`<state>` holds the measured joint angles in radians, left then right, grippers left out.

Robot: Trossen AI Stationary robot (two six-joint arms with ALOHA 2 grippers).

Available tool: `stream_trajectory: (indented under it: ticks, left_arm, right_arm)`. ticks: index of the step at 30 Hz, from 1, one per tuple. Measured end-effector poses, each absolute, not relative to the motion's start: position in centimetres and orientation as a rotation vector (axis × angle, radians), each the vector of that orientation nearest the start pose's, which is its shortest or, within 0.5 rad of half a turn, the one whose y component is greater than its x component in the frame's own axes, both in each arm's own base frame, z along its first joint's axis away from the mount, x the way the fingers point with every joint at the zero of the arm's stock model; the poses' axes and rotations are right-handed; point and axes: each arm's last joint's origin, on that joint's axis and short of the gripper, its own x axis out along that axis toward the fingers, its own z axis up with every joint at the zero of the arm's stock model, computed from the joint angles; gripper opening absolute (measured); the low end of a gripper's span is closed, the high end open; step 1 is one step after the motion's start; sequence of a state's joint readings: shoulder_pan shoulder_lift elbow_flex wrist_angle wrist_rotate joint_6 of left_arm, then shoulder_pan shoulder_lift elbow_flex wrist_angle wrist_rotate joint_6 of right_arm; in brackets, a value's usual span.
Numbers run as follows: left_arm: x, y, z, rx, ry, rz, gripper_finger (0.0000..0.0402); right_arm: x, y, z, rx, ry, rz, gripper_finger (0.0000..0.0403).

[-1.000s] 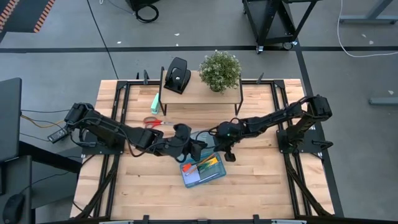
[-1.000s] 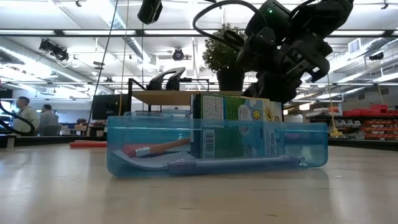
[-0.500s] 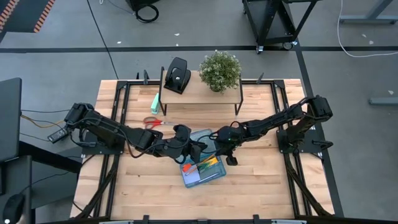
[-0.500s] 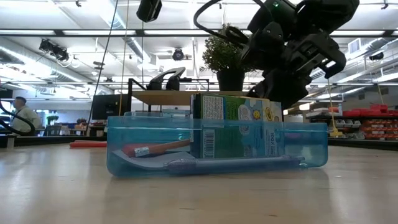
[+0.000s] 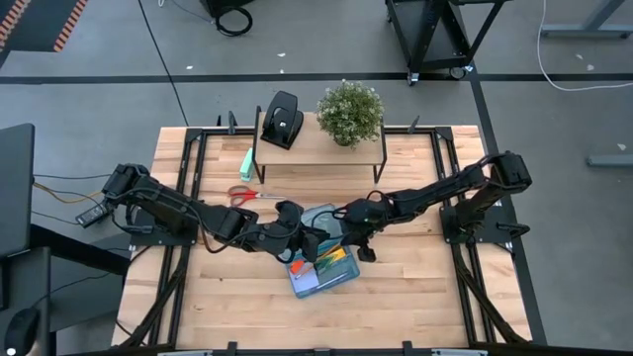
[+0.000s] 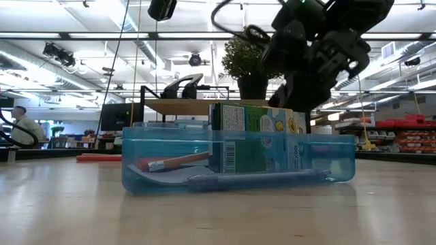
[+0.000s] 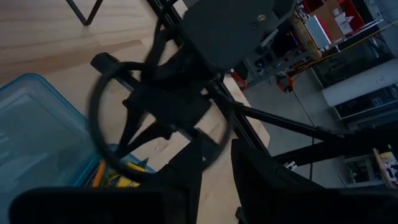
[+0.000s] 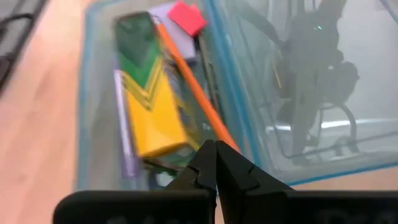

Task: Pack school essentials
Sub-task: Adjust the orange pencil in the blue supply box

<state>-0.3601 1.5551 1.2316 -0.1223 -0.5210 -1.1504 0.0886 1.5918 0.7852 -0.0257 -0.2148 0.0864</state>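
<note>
A clear blue box (image 5: 326,290) (image 6: 170,146) sits flat on the table. It holds the yellow-green crayon box (image 8: 149,106) (image 6: 255,136), orange pencil (image 8: 193,87), grey pencil (image 8: 208,56), purple pen (image 8: 121,130) and a red piece (image 8: 186,17) on a pale pad. Its clear lid (image 5: 318,218) (image 8: 292,74) lies beside it on the far side. My right gripper (image 5: 346,242) (image 8: 214,152) is shut, its tips at the box's wall by the orange pencil's end. My left gripper (image 5: 309,244) (image 7: 217,180) hangs slightly open over the box's far left corner. The red-handled scissors (image 5: 252,195) lie flat, far left. My right gripper has its shut fingertips (image 8: 205,163) slanting down at the box's wall (image 8: 249,149), beside the orange pencil's end. Whether they touch the wall or the pencil, I cannot tell.
A low wooden shelf (image 5: 316,148) at the far edge carries a black hole punch (image 5: 282,119) and a potted plant (image 5: 349,111). A mint-green block (image 5: 245,163) lies left of it. Bare wood stretches along the near side of the table (image 5: 415,297).
The right gripper has barely moved, above the box. The blue box has turned slightly on the table: in the low view both its ends have drawn inward a few pixels.
</note>
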Motion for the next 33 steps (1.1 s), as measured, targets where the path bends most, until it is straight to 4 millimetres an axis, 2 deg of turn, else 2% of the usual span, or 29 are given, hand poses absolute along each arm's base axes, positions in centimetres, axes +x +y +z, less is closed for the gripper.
stream_trajectory:
  ticks: [3,9,16,33]
  left_arm:
    - [33.3,-11.1,30.6,-0.951,0.262,0.364,0.0093]
    - [33.3,-11.2,30.6,-0.952,0.262,0.364,0.0093]
    - [33.3,-11.1,30.6,-0.948,0.262,0.367,0.0094]
    - [33.3,-11.0,30.7,-0.964,0.257,0.369,0.0093]
  right_arm:
    - [30.0,3.3,16.9,0.131,0.82,0.262,0.001]
    - [29.8,3.0,17.9,0.055,0.772,0.172,0.001]
    - [30.0,3.0,16.6,0.043,0.827,0.144,0.001]
    - [30.1,3.3,15.6,0.031,0.86,0.115,0.001]
